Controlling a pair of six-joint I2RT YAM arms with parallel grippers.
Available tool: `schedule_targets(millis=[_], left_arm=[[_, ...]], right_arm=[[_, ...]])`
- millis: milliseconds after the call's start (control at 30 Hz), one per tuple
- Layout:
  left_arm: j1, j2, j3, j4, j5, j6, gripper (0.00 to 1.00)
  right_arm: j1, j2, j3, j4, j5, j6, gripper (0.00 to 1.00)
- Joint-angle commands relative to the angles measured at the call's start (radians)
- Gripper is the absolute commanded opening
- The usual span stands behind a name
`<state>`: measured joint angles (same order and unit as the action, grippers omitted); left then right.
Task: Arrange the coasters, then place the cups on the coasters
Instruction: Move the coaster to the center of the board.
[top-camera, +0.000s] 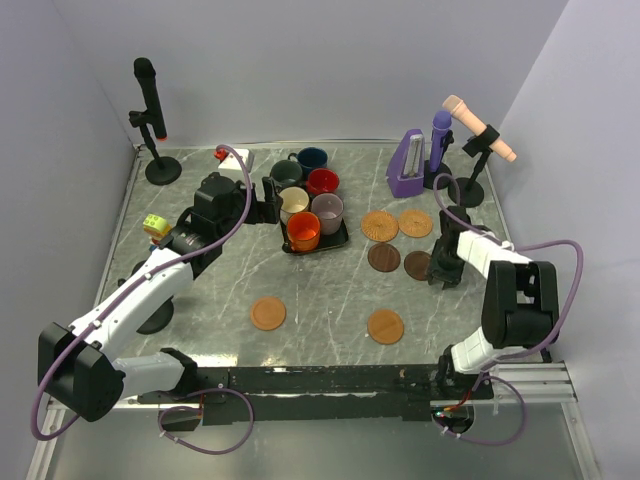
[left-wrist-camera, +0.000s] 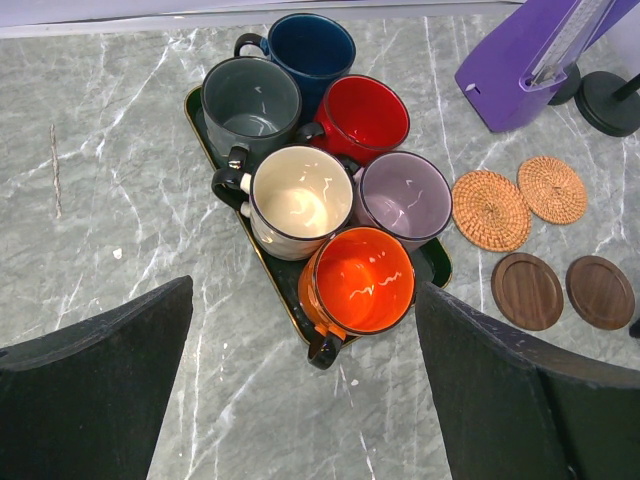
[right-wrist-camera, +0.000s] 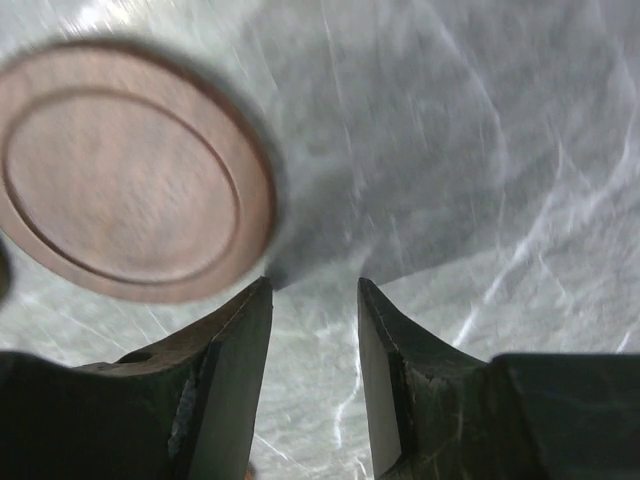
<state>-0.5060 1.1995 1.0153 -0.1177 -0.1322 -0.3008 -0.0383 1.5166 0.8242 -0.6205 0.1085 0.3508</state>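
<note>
I am on the coaster step: my right tool (right-wrist-camera: 315, 285) is narrow and empty, just beside a dark brown round wooden coaster (right-wrist-camera: 125, 170) near the right edge of the grey marble surface (right-wrist-camera: 500, 150). Next I must use its fingers to nudge the coaster left, into place beside the other dark brown one. My left tool (left-wrist-camera: 302, 290) hangs wide open.

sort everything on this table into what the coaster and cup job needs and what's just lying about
For the job: four tan coasters, two dark brown coasters, six mugs.

Lying about: black tray under the mugs, purple metronome-like box, black microphone, tan microphone, purple microphone, small yellow-green toy, white box.
</note>
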Motion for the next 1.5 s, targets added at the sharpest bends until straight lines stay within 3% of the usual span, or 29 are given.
schedule_targets(millis=[0, 1467], left_arm=[[-0.006, -0.018, 0.012, 0.023, 0.005, -0.001, 0.97], [-0.006, -0.011, 0.014, 0.018, -0.007, 0.006, 0.96]], right_arm=[[-0.003, 0.048, 0.07, 0.011, -0.006, 0.002, 0.46], [-0.003, 0.189, 0.204, 0.024, -0.024, 0.028, 0.46]])
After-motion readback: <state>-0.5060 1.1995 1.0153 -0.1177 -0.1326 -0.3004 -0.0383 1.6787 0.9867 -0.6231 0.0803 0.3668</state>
